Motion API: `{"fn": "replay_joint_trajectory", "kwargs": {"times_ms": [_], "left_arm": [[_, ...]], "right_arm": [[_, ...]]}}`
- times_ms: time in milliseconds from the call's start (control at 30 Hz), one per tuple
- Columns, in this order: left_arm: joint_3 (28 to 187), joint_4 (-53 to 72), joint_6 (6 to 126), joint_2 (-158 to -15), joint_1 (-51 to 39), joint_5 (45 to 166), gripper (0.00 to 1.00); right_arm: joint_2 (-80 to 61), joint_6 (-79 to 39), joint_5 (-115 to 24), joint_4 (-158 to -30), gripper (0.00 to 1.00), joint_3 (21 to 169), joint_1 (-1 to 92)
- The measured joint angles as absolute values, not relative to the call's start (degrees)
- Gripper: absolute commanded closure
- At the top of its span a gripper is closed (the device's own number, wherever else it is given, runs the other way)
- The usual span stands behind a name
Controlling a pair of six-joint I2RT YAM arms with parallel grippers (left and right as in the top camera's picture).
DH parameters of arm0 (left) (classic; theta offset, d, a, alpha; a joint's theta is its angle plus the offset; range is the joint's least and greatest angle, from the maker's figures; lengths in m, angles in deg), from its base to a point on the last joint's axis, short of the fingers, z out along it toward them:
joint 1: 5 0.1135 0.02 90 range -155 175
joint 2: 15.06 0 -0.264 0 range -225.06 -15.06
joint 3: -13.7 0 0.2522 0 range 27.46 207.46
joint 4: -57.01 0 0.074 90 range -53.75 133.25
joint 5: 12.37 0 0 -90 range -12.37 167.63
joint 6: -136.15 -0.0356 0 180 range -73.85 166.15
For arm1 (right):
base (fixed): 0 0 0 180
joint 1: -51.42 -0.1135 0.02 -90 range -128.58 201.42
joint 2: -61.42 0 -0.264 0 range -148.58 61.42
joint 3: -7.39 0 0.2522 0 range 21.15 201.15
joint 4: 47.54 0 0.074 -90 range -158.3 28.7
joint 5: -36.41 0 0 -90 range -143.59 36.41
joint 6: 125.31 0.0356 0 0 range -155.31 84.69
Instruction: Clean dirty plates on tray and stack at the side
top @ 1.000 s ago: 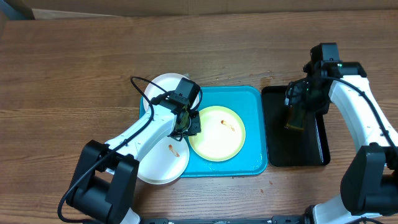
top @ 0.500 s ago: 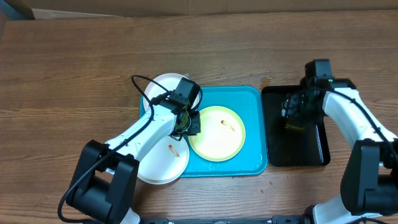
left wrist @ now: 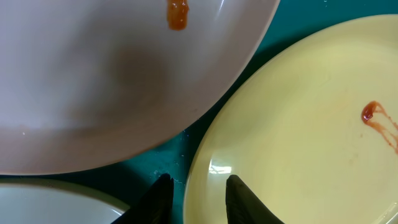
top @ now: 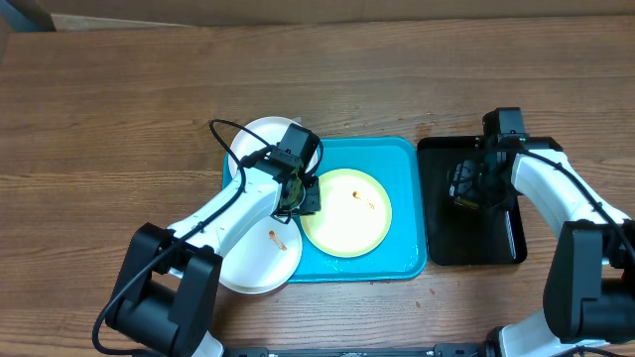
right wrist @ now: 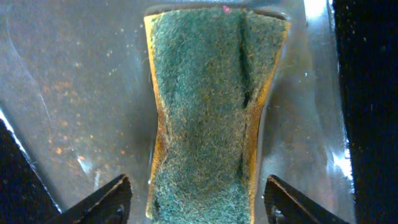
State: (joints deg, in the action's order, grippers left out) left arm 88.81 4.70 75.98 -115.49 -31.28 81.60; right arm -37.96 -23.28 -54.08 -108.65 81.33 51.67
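The turquoise tray (top: 402,159) holds a pale yellow-green plate (top: 347,211) with a reddish smear (left wrist: 376,118). A white plate (top: 256,263) with an orange smear (left wrist: 177,14) overlaps the tray's left front corner. Another white plate (top: 256,142) lies at its left back corner. My left gripper (left wrist: 199,180) is open low over the tray. Its fingers straddle the yellow-green plate's left rim, with a strip of tray showing beside the outer finger. My right gripper (right wrist: 198,180) is open above a green scouring sponge (right wrist: 211,106), one finger on each side and clear of it.
The sponge lies in a narrow black tray (top: 496,238) right of the turquoise tray. Bare wooden table (top: 119,109) surrounds both. A black cable (top: 223,134) loops off the left arm over the back white plate.
My right gripper has come down and toward the front of the black tray, over the sponge. The left gripper and the plates stay where they were.
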Motion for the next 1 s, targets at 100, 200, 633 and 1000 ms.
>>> {"fn": "replay_joint_trajectory", "kwargs": {"times_ms": [100,200,633,1000], "left_arm": [[87.7,6.1,76.0,-115.5,-31.3,81.5,0.71],[86.2,7.2,76.0,-115.5,-31.3,81.4,0.75],[85.7,13.1,73.3,-115.5,-31.3,81.2,0.83],[85.7,12.8,71.4,-115.5,-31.3,80.4,0.68]], "right_arm": [[-38.0,-23.3,-54.1,-108.3,0.25,81.3,51.7],[-38.0,-23.3,-54.2,-108.0,0.29,81.3,51.7],[-38.0,-23.2,-51.9,-112.0,0.83,81.3,51.7],[-38.0,-23.0,-48.5,-112.8,0.40,81.3,51.7]]}}
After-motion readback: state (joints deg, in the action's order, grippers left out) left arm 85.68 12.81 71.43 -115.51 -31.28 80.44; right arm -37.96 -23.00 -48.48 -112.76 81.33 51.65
